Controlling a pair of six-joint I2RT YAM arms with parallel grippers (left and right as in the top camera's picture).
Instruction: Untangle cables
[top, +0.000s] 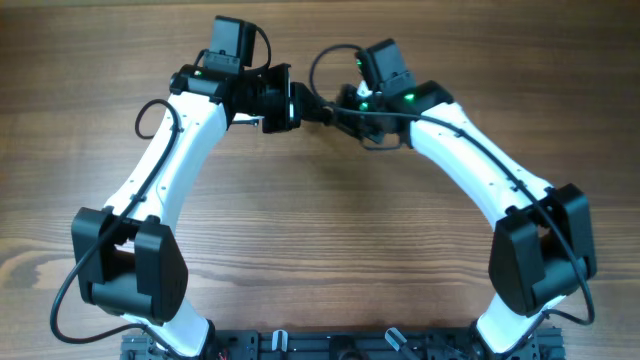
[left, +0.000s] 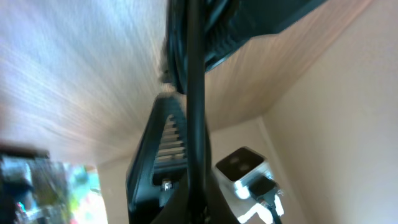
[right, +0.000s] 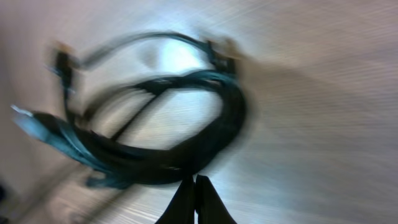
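Observation:
A bundle of black cables (right: 168, 155) forms a blurred coil in the right wrist view, with loose plug ends at its upper left. My right gripper (right: 195, 182) has its fingers pressed together at the coil's lower edge, holding nothing. In the overhead view both grippers meet at the far middle of the table, the left gripper (top: 293, 105) facing the right gripper (top: 328, 110), with the cables mostly hidden between them. In the left wrist view one black cable (left: 196, 93) runs straight down into my left gripper (left: 193, 199), which is shut on it.
The wooden table (top: 320, 230) spreads below the arms. A white box with a plugged-in cable (left: 244, 167) shows past the left fingers. A dark rail (top: 340, 345) runs along the near edge between the arm bases.

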